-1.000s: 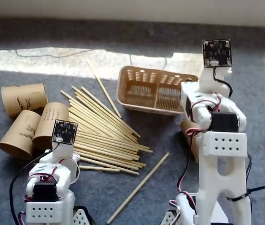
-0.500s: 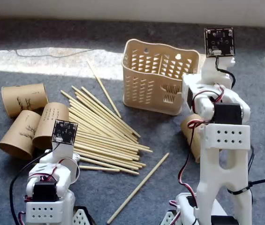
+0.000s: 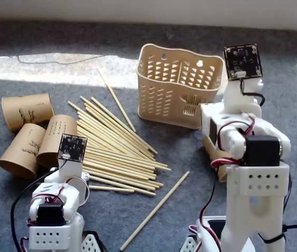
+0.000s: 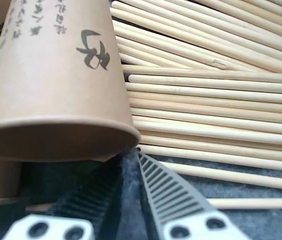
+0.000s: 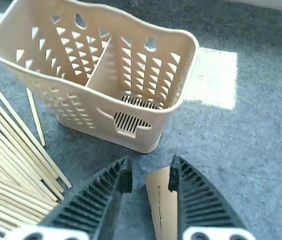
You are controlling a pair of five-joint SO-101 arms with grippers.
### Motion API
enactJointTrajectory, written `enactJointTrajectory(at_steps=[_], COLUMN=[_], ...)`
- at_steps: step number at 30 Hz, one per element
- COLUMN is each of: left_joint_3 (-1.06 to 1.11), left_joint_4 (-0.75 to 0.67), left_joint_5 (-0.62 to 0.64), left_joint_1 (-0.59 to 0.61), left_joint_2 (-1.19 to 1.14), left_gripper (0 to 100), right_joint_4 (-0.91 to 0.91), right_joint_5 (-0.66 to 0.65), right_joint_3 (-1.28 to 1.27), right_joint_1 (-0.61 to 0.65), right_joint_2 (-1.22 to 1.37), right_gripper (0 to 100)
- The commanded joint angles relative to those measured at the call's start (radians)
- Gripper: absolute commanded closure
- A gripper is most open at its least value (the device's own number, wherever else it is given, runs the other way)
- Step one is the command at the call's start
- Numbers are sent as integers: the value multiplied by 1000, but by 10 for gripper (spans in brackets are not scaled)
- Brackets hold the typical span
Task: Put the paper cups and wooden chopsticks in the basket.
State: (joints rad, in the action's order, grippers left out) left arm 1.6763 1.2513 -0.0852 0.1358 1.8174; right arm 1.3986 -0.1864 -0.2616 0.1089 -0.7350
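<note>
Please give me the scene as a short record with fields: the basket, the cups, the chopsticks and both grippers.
basket: upright on the carpet, two compartments, nothing seen inside
chopsticks: loose pile on the carpet beside the basket
paper cups: three on their sides beside the pile
cup by the basket: lying in front of it, under the right gripper
right gripper: open, over that cup
left gripper: low, at the rim of one of the paper cups, next to the chopsticks
</note>
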Motion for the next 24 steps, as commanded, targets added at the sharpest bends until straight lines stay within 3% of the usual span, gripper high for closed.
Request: enactJointTrajectory(at_steps=[1, 12, 17, 24], left_joint_3=[19, 19, 19, 19], left_joint_4=[5, 5, 5, 5], left_joint_5=[-3, -3, -3, -3], left_joint_1=[13, 13, 13, 13], left_joint_2=[4, 4, 4, 4], left_gripper=[995, 995, 995, 995], right_joint_4=[91, 315, 286, 151], right_joint_5=[-31, -23, 74, 74], right_joint_3=[39, -94, -229, -417], right_joint_1=[8, 7, -84, -228], right_joint_2=[-61, -226, -260, -268], right_gripper=[865, 865, 865, 860])
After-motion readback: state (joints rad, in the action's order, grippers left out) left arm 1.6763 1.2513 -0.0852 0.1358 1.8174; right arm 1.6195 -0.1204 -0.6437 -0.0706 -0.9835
